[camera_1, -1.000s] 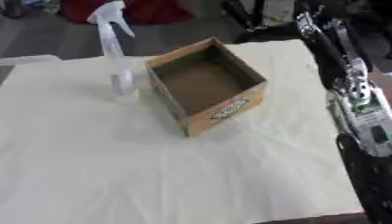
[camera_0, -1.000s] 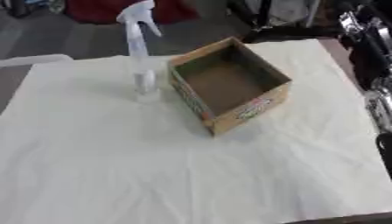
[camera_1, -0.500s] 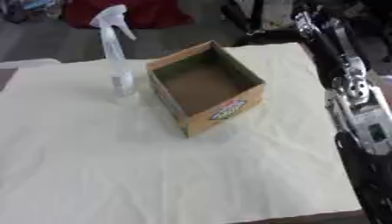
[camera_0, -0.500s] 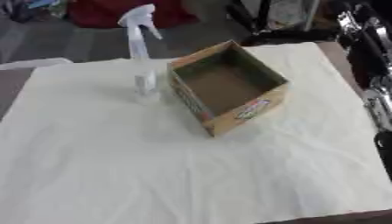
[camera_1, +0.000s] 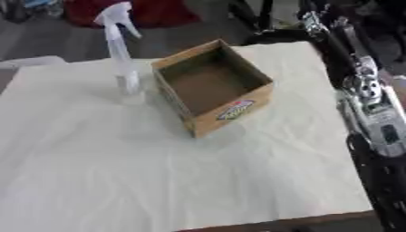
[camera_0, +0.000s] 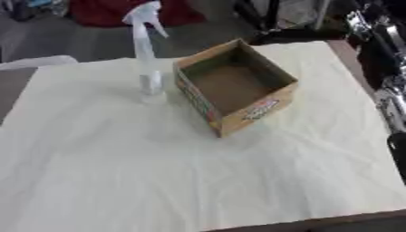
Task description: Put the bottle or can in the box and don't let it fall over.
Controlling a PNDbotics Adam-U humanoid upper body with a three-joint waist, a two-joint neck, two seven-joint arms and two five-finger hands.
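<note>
standing upright on the cloth-covered bench (camera_0: 119, 181), the spray bottle (camera_0: 147, 54) sat just beside the open box (camera_0: 234, 86); the right arm (camera_1: 373, 113) showed, its fingers' state impossible to tell.

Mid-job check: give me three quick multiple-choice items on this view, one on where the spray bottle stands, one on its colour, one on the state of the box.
1. The spray bottle stands
A. inside the box
B. on the cloth at the box's left
C. on the floor

2. The bottle's colour is
A. clear with a white trigger head
B. green
C. red

3. The box is
A. shut
B. open and empty
C. tipped over

Answers: 1 B, it stands upright beside the left wall. 2 A, see-through body, white top. 3 B, its bare brown floor shows.
</note>
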